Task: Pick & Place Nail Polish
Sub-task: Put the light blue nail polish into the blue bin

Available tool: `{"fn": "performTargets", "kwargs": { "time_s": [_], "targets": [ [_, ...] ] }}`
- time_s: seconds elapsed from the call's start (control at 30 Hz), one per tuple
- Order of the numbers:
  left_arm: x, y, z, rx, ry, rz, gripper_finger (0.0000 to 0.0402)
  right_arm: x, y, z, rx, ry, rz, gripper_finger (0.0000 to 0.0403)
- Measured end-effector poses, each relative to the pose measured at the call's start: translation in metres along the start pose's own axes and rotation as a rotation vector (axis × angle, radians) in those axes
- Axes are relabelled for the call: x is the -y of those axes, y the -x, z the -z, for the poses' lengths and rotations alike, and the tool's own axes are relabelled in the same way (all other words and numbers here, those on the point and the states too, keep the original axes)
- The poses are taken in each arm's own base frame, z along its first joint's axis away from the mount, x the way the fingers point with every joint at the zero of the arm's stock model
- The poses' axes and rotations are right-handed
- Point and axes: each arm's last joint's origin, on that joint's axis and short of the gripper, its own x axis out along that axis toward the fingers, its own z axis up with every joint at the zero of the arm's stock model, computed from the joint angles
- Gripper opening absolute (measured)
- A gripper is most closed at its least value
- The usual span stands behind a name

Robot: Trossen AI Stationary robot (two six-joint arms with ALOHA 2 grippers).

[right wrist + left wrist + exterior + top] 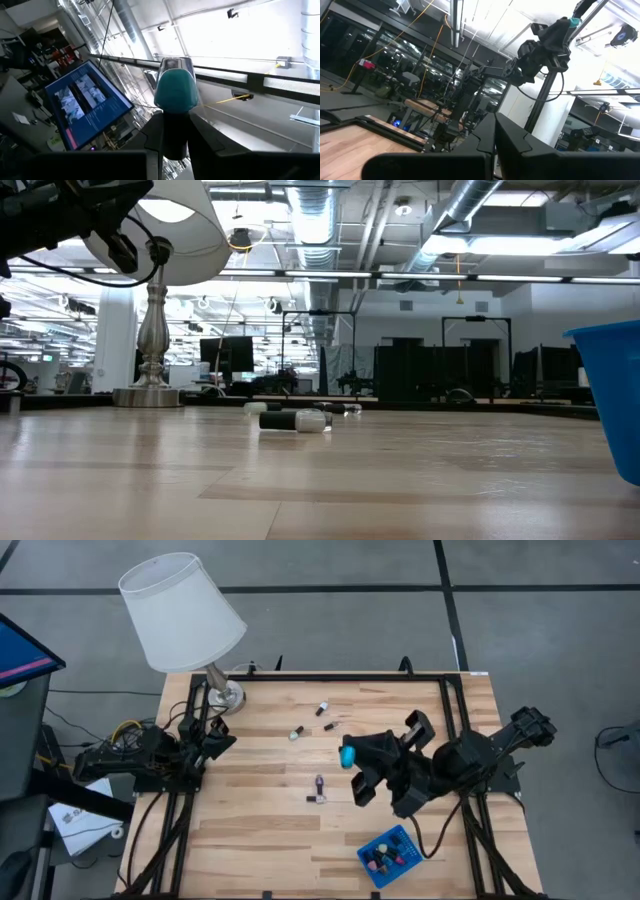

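Observation:
My right gripper (352, 762) hangs high over the middle of the table, shut on a teal nail polish bottle (175, 90) with a black cap (172, 64). The left wrist view shows this bottle (576, 21) raised high. Several other nail polish bottles lie on their sides on the wood: two near the centre (318, 790), three farther back (322, 708). Several of them (295, 420) show in the low view. My left gripper (492, 145) waits shut at the table's left edge (222, 743), touching nothing. My right gripper pinches the teal bottle's black cap between its two fingers (152, 135). The teal body sticks out past the fingertips. The fingers reach in from the table's right, slanting upward. The bottle is lifted clear of the table.
A small blue square tray (399, 836) with several bottles in it sits near the front right; its wall (612, 395) fills the low view's right edge. A lamp with a white shade (180, 610) stands at the back left on a metal base (148, 395).

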Motion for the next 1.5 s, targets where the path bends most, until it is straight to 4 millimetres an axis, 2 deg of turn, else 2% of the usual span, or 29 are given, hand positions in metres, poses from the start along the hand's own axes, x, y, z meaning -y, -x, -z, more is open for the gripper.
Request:
{"fn": "performTargets", "kwargs": {
  "time_s": [0.2, 0.4, 0.6, 0.83, 1.1, 1.27, 1.5],
  "targets": [
    [0.000, 0.000, 0.000, 0.001, 0.000, 0.000, 0.0001, -0.004, 0.003, -0.007, 0.077, 0.020, -0.043, 0.0046],
    [0.000, 0.000, 0.000, 0.002, 0.000, 0.001, 0.0001, -0.011, 0.009, -0.018, 0.152, 0.206, -0.132, 0.0046],
    [0.000, 0.000, 0.000, 0.002, 0.000, 0.001, 0.0001, -0.003, 0.012, -0.036, 0.408, 0.208, -0.216, 0.0046],
    [0.000, 0.000, 0.000, 0.002, 0.000, 0.001, 0.0001, 0.000, 0.017, -0.047, 0.567, 0.171, -0.213, 0.0046],
    [0.000, 0.000, 0.000, 0.002, 0.000, 0.001, 0.0001, 0.021, 0.031, -0.068, 1.017, -0.054, -0.077, 0.0046],
    [0.000, 0.000, 0.000, 0.002, 0.000, 0.001, 0.0001, 0.034, 0.045, -0.080, 1.261, -0.130, 0.023, 0.0046],
    [0.000, 0.000, 0.000, 0.002, 0.000, 0.001, 0.0001, 0.038, 0.064, -0.098, 1.345, -0.161, 0.075, 0.0046]
  ]
}}
